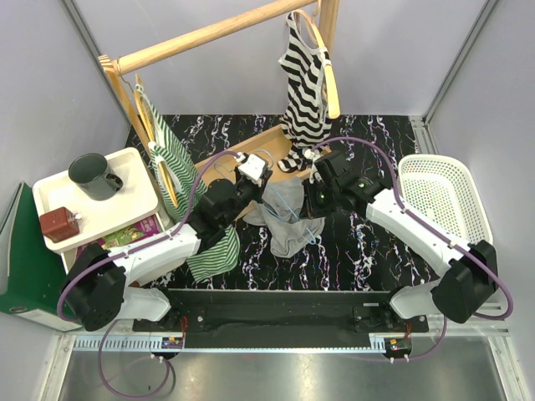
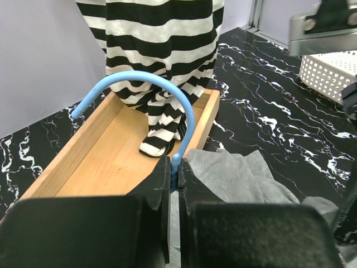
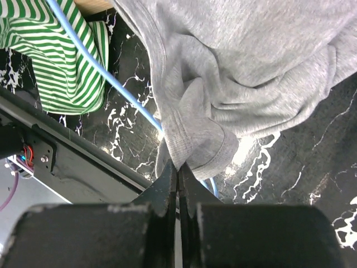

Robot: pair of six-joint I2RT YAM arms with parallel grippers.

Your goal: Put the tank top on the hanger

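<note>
Both clamped: left hand, hanger; right hand, tank top.

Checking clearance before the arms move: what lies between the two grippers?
The tank top and the hanger, one held in each set of jaws; the top view shows it.

hanger: frame partly hidden under tank top
black-and-white striped top: upper part cut off
white basket: cut off right
</note>
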